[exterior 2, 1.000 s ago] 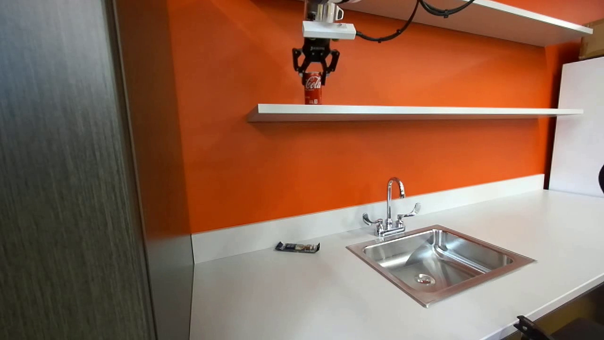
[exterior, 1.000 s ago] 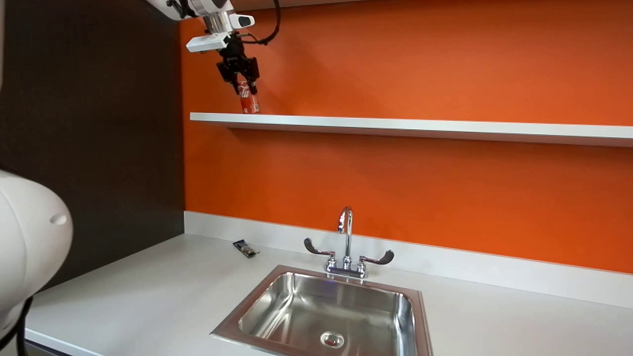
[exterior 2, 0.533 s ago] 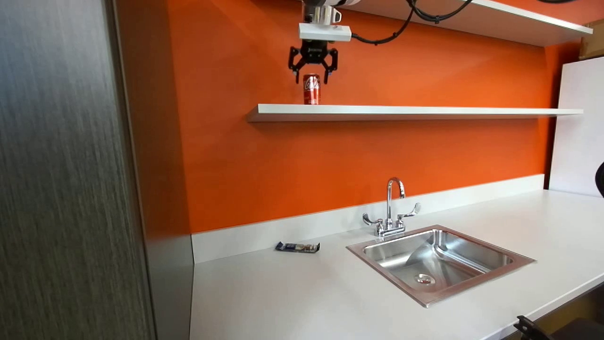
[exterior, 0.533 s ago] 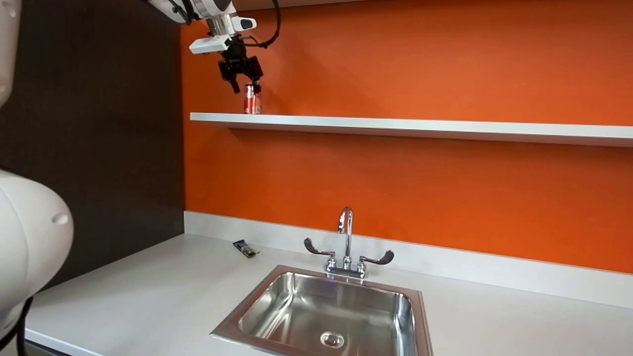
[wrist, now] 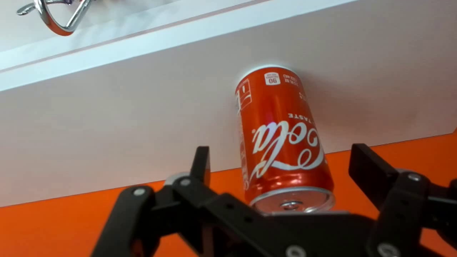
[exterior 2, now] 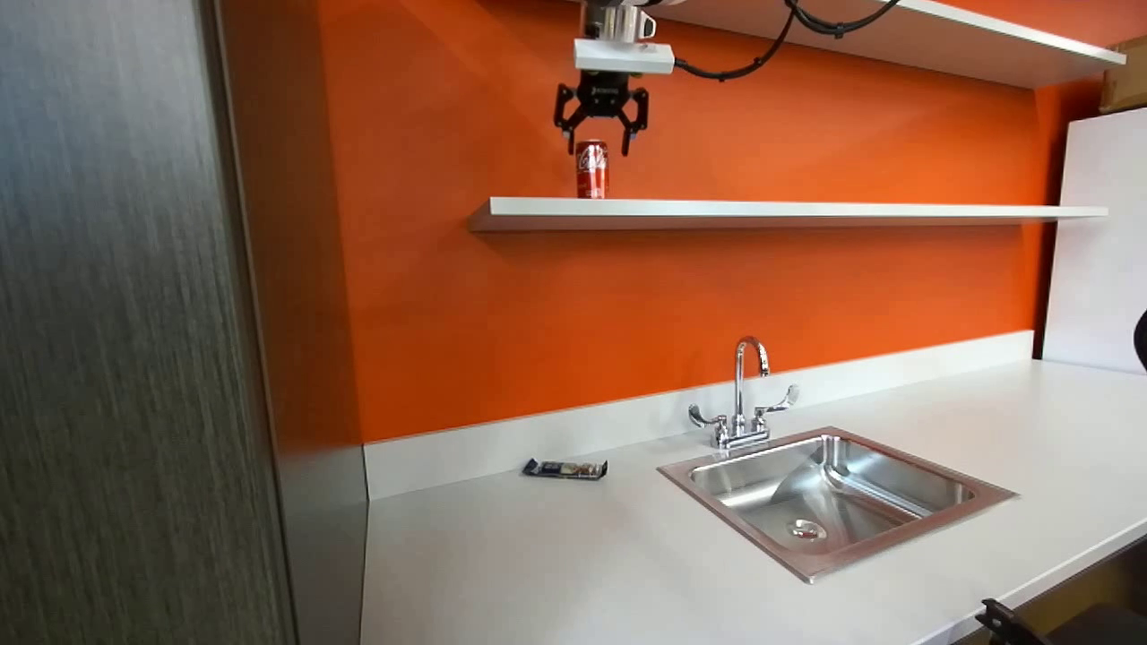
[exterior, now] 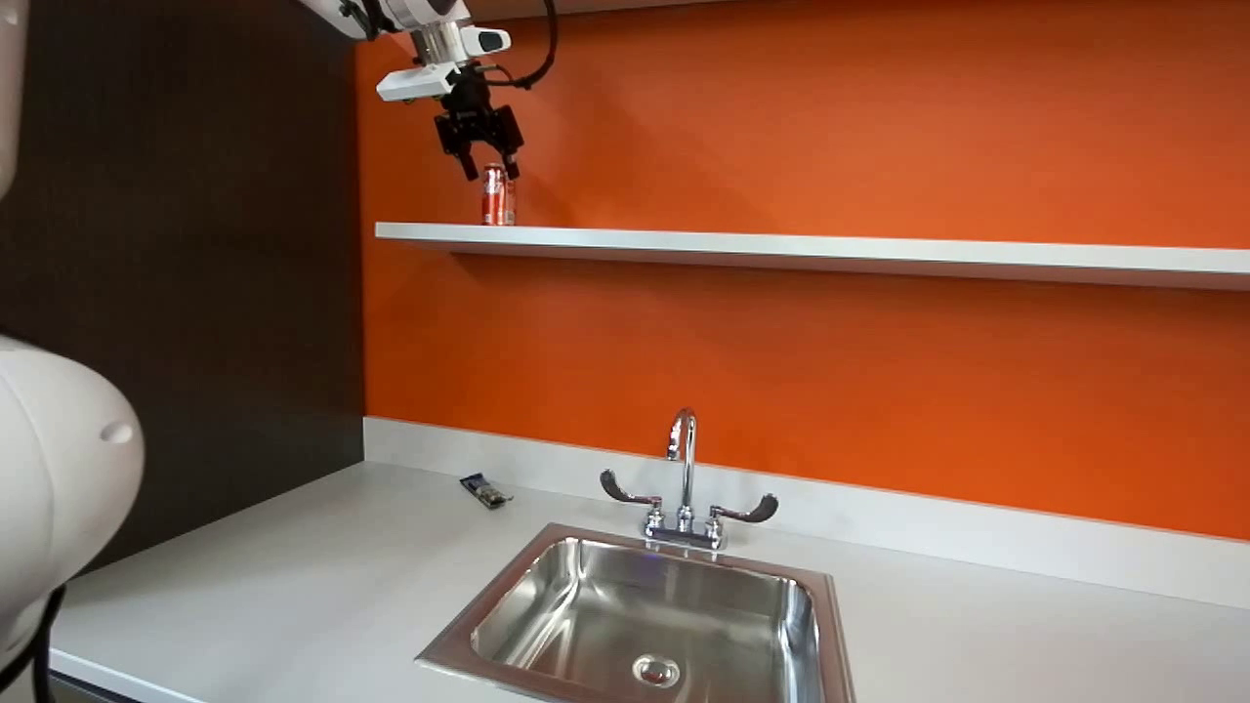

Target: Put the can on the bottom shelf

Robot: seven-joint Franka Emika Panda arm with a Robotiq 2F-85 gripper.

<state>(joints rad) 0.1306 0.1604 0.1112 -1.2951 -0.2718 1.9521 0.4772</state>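
The small red can (exterior 2: 591,179) with white lettering and a silvery top stands upright on the bottom shelf (exterior 2: 762,209), close to the shelf's end. In both exterior views my gripper (exterior: 491,177) is just above the can (exterior: 493,200), its fingertips level with or slightly over the can's top. The wrist view has the can (wrist: 276,103) between the two spread fingers (wrist: 371,171), with a visible gap on either side, so nothing is held. The white bottom shelf (wrist: 125,117) lies beneath the can there, and the can's base rests on it.
A higher white shelf (exterior 2: 851,49) runs above and behind the arm. A dark panel (exterior: 186,244) stands beside the shelf's end. Below are the counter, a metal sink (exterior 2: 896,542), a faucet (exterior 2: 740,385) and a small dark wrapper (exterior 2: 564,469).
A second ago the fingers were closed round the can's upper part. They have since spread apart, and the gripper has risen slightly, while the can has settled upright on the shelf.
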